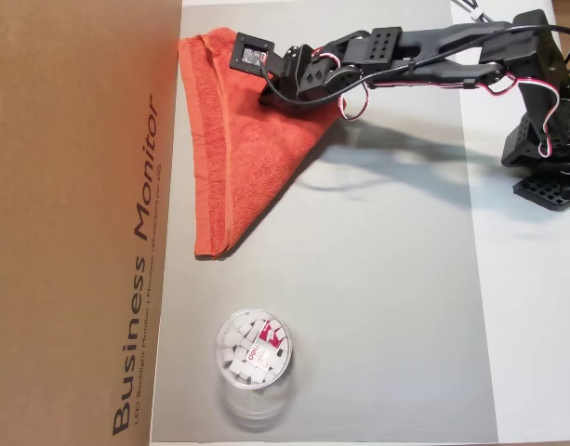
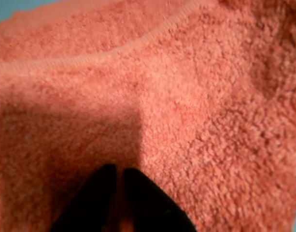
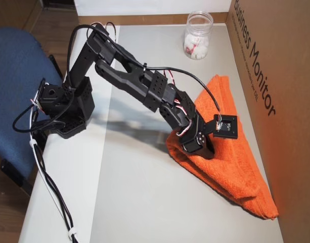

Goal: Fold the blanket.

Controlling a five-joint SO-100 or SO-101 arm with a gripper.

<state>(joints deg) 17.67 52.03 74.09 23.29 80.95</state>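
Overhead views: the blanket (image 1: 243,139) lies on the grey mat of the bench (image 1: 377,307), beside the cardboard box (image 1: 71,223), already doubled into a triangle with one hemmed edge along the box side. Gripper (image 2: 118,176) sits low over the cloth near its top corner; in the wrist view the fingertips are together with the terry below them, pinching nothing. Judgement: first fold done; a second fold or flattening may remain. Jar (image 1: 255,347) stands well apart.
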